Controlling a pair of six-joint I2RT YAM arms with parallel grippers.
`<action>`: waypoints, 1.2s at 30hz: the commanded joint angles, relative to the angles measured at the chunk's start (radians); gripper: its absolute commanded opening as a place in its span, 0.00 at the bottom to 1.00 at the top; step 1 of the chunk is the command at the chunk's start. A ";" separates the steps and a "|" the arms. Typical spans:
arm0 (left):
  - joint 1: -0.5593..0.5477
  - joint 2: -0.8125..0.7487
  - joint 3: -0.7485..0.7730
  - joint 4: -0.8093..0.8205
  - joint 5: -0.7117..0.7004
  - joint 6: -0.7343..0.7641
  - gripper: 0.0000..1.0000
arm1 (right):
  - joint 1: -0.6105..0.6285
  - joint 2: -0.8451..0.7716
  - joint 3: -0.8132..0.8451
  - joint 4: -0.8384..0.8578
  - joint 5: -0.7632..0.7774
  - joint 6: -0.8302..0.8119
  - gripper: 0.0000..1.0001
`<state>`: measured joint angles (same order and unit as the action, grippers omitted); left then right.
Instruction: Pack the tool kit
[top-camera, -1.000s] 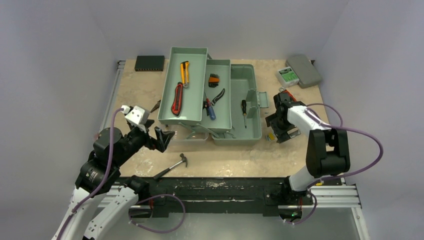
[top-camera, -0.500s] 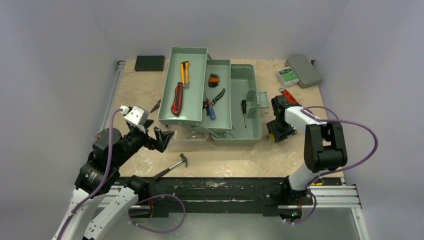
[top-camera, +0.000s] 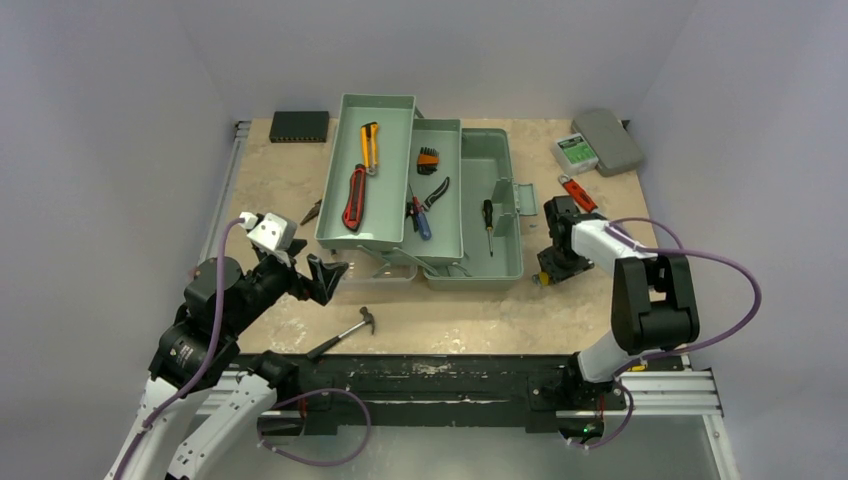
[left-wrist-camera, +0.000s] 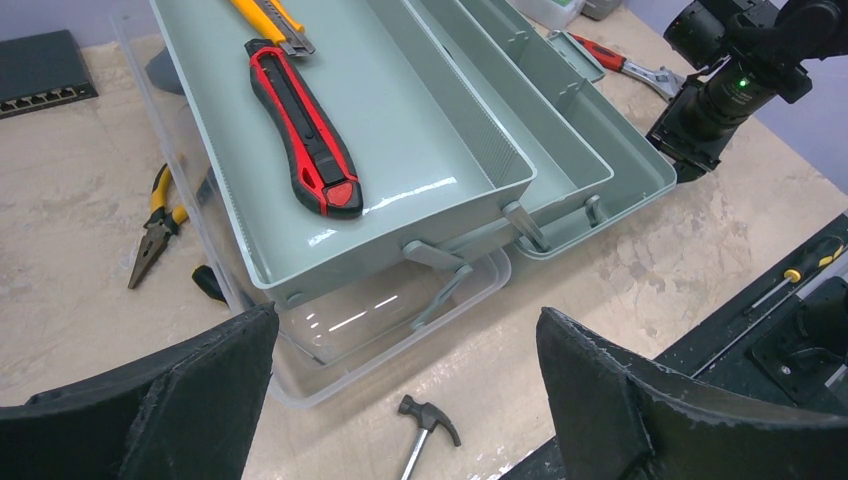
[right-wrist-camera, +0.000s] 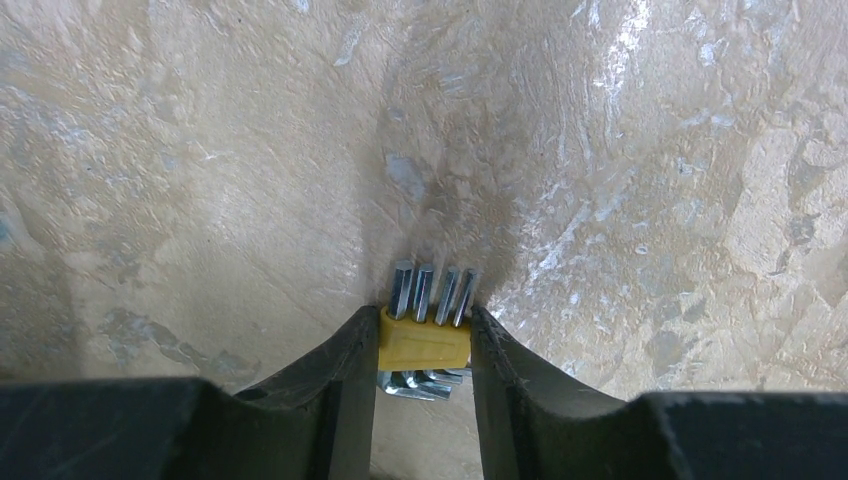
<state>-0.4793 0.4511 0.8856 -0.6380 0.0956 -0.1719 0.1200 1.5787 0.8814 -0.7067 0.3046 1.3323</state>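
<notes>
Right gripper (right-wrist-camera: 423, 314): narrowed onto the yellow hex key set (right-wrist-camera: 425, 342). The holder is pinched across its flat sides, probably so it can be lifted square off the table (right-wrist-camera: 650, 150). The set is found just right of the tool kit (top-camera: 495, 160), not yet packed. Left gripper (top-camera: 325, 272): held wide and empty by the kit's near-left corner, well apart from the set. A hammer (top-camera: 345, 330) is seen nearby.

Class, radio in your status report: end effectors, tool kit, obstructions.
Left end effector open, empty. Right end effector clamped on yellow hex key set on table. Toolbox open, nothing between.
</notes>
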 joint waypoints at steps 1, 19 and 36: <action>-0.001 -0.004 0.007 0.018 -0.013 0.011 0.97 | 0.008 -0.017 -0.050 0.069 0.000 0.060 0.13; 0.000 0.008 0.007 0.017 -0.011 0.011 0.97 | 0.006 -0.466 -0.109 0.050 0.055 -0.038 0.46; 0.001 0.013 0.009 0.013 -0.008 0.011 0.97 | 0.023 -0.171 -0.056 -0.004 -0.006 0.104 0.85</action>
<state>-0.4789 0.4644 0.8856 -0.6384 0.0956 -0.1715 0.1349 1.3514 0.8127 -0.7193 0.2985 1.3754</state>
